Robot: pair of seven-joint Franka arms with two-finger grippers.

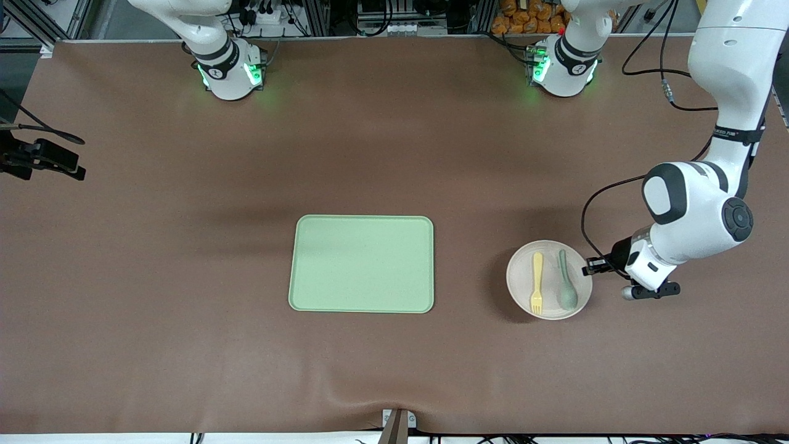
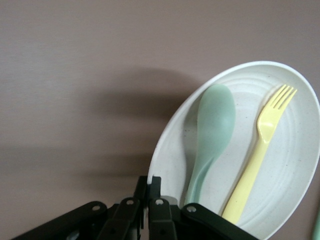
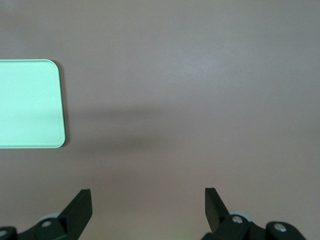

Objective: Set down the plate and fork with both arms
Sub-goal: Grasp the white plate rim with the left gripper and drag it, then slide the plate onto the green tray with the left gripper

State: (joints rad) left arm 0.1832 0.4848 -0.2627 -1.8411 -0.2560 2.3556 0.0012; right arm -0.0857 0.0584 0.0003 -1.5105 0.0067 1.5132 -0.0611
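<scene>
The pale plate [image 1: 521, 279] is toward the left arm's end of the table, beside the light-green tray [image 1: 362, 264]. On it lie the yellow fork [image 1: 537, 282] and a grey-green spoon [image 1: 566, 283], side by side. My left gripper [image 1: 590, 267] is shut on the plate's rim at the edge nearest the spoon. In the left wrist view its fingertips [image 2: 154, 182] pinch the rim of the plate [image 2: 300, 165], with the spoon [image 2: 215, 125] and fork [image 2: 260, 155] lying past them. My right gripper [image 3: 147, 197] is open and empty over bare table; it shows at the left edge of the front view.
The tray holds nothing, and one end of it shows in the right wrist view [image 3: 30, 102]. My black right gripper, with a cable [image 1: 40, 159], hangs at the table's edge at the right arm's end. The brown mat [image 1: 185, 345] is bare around the tray.
</scene>
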